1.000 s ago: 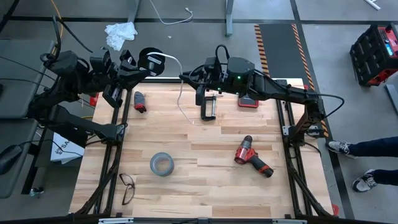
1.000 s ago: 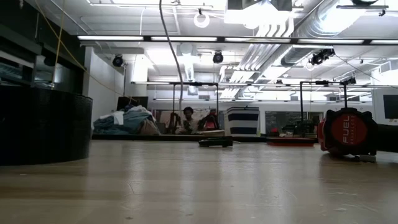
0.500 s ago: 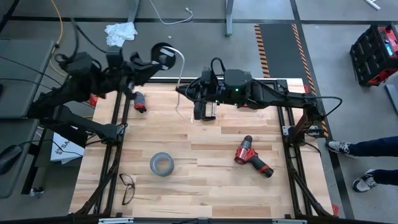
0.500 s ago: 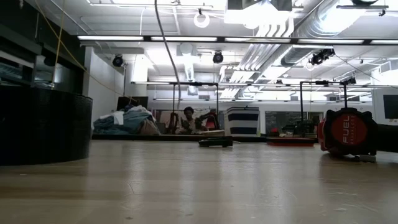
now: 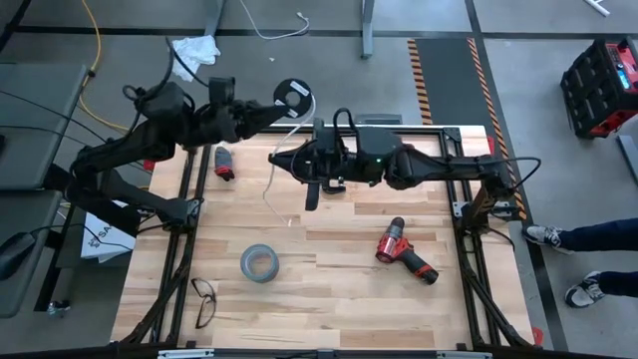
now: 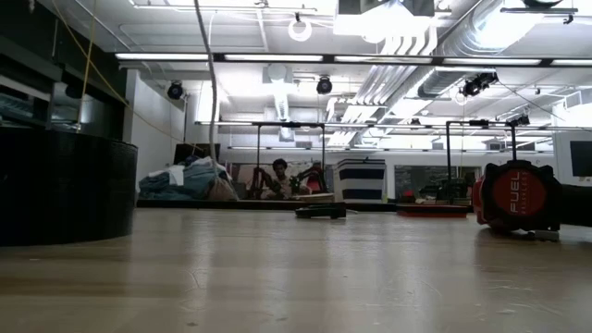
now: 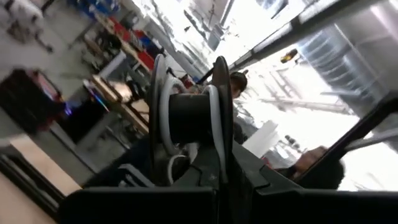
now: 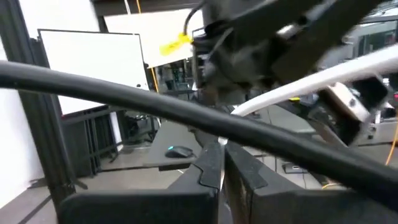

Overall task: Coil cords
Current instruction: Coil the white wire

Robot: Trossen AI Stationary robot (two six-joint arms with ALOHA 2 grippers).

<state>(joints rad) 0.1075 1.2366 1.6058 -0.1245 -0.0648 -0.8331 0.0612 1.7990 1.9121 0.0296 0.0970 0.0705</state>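
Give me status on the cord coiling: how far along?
Early. Done: a few white turns sit on the spool, which the left gripper holds shut above the table's far edge. In hand: the right gripper is pinched on the cord. Left: the slack hanging above the table.

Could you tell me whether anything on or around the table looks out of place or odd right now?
Mainly the white cord: it hangs loose from the spool in the left gripper, through the shut right gripper, its end dangling above the table. Crumpled white material lies on the floor.
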